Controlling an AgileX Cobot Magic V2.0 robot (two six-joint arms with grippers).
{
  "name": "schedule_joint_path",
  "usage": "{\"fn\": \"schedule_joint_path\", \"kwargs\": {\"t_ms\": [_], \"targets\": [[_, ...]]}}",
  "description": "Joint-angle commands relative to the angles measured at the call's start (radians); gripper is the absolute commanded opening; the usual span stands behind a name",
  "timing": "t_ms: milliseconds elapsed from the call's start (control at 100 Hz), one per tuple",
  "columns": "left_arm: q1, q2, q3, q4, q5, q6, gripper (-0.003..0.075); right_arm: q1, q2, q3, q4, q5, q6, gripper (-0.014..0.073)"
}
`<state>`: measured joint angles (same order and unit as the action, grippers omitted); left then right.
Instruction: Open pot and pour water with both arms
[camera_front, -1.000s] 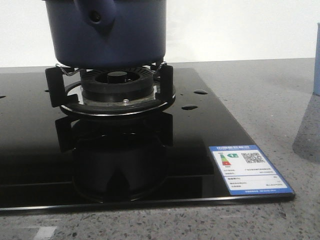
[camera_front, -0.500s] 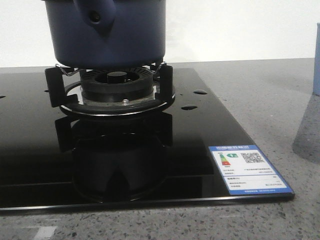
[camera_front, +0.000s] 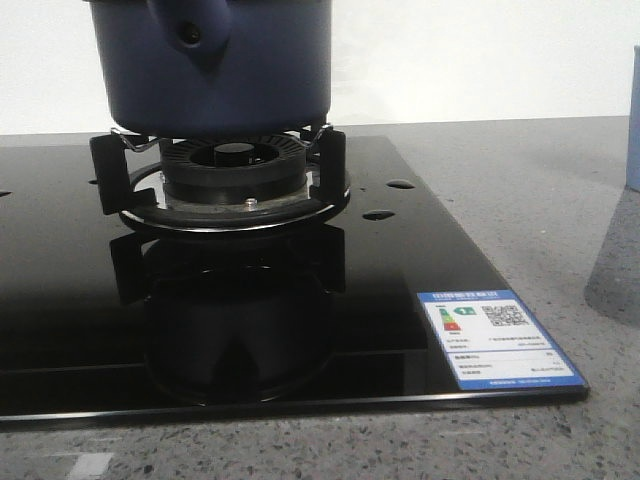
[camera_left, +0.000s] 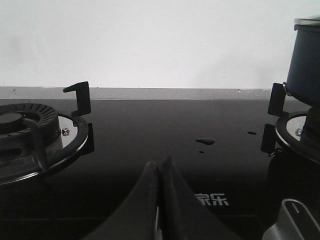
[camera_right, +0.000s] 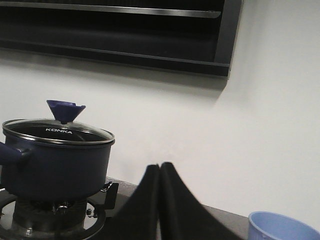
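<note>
The navy-blue pot (camera_front: 215, 65) stands on the right burner's black supports (camera_front: 110, 170), its handle mount with the dark round hole facing the front camera. In the right wrist view the pot (camera_right: 55, 162) wears a glass lid (camera_right: 57, 131) with a blue knob (camera_right: 65, 110). My right gripper (camera_right: 160, 166) is shut and empty, apart from the pot, beside it. My left gripper (camera_left: 160, 162) is shut and empty, low over the black glass hob between the two burners; the pot (camera_left: 306, 60) shows at that view's edge. No gripper shows in the front view.
A pale blue cup (camera_right: 282, 227) stands on the grey counter to the right of the hob. The empty left burner (camera_left: 30, 132) has raised black supports. Water drops (camera_front: 400, 185) lie on the black glass hob (camera_front: 300, 330). An energy label (camera_front: 497, 338) sits at its front right corner. A range hood (camera_right: 115, 30) hangs above.
</note>
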<state>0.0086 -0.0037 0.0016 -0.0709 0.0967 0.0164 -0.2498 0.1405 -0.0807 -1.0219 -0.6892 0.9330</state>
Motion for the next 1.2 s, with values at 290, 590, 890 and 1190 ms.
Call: {"fn": "schedule_joint_path", "kwargs": {"t_ms": [290,590,890,1190], "targets": [[0.002,-0.029,0.009,-0.008,-0.077,-0.01,-0.002,0.011,0.017,-0.025,0.15,0.119,-0.028,-0.006],[0.002,-0.029,0.009,-0.008,-0.077,-0.01,-0.002,0.295,0.039,-0.025,0.834,0.493,-0.808,-0.006],[0.002,-0.029,0.009,-0.008,-0.077,-0.01,-0.002,0.316,-0.13,0.121,0.976,0.612,-0.916,-0.006],[0.002,-0.027,0.009,-0.008,-0.078,-0.01,-0.002,0.178,-0.168,0.118,0.979,0.804,-0.9,-0.006]]}}
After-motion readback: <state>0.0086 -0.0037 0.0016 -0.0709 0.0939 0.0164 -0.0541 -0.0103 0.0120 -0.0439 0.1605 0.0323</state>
